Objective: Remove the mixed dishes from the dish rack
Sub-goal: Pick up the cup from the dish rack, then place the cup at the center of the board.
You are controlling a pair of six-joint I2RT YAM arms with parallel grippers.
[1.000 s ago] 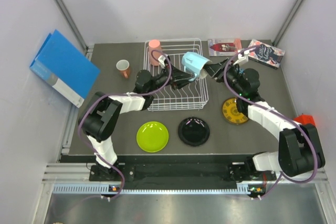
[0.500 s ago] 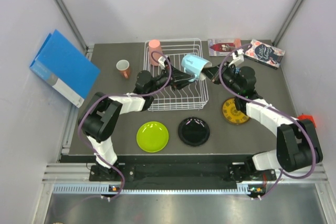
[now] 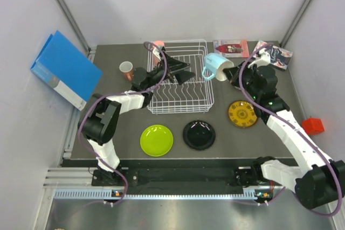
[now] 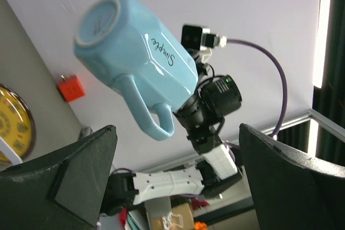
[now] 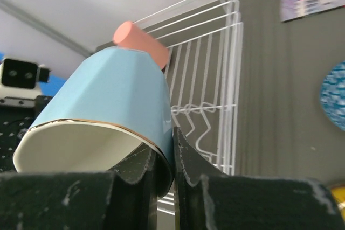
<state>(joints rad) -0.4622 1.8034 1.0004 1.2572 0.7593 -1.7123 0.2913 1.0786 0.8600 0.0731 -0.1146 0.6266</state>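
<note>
Right claw (image 5: pixel 164 172) pinches light blue mug (image 3: pixel 214 67), left claw (image 4: pixel 177 129) released; dish rack (image 3: pixel 183 99) seemingly holds pink cup (image 3: pixel 158 44).

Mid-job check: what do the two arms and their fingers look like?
Left arm and right arm: white links, black rounded joints, each trailed by a looping purple cable. Fingers are black and flat, the right ones scuffed with pale marks.
</note>
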